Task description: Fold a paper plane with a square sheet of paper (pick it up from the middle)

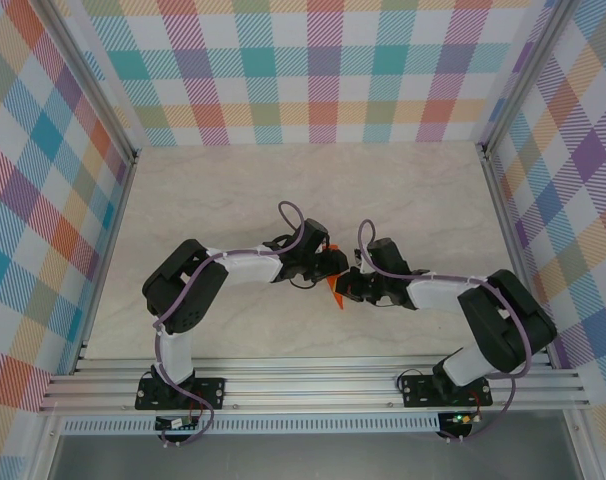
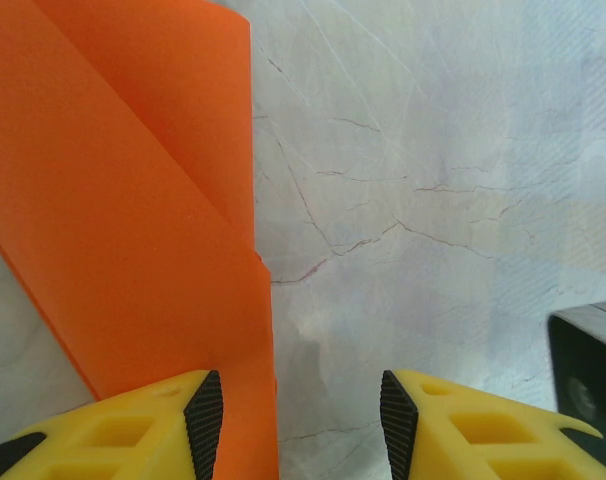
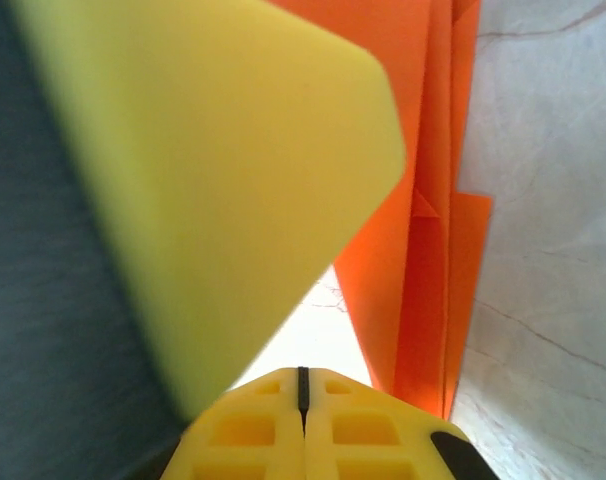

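In the middle of the overhead view, the folded orange paper [image 1: 335,292] is mostly hidden between the left tool [image 2: 301,405], standing half wide, and the right tool [image 3: 303,388], fully closed.

You find nothing to read in these views: no lettering, label, brand name, number or sign is legible on any surface
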You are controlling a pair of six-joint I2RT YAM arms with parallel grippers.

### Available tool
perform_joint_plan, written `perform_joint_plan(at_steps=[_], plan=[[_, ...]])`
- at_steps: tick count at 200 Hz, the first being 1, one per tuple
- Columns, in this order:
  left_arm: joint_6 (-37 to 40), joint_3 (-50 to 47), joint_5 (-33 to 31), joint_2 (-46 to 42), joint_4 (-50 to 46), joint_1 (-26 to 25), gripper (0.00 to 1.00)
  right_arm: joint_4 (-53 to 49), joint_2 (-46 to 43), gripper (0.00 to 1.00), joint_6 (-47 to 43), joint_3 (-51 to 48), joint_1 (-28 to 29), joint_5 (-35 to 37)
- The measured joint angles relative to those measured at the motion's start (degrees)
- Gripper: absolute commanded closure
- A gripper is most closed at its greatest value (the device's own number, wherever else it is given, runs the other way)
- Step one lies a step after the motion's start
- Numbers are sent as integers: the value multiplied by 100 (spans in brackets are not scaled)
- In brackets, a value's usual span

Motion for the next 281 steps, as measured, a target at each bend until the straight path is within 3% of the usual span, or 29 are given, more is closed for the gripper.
perform_joint_plan(at_steps=[81,178,281], plan=[[0,0,7,0,0,0,52,212,446,95,136,-35,0,-11],[-2,0,4,24,-7,0,52,-131,-17,94,118,-168,0,-105],[0,42,92,81,-61,0,52,-310,122,94,33,-210,-9,-125]])
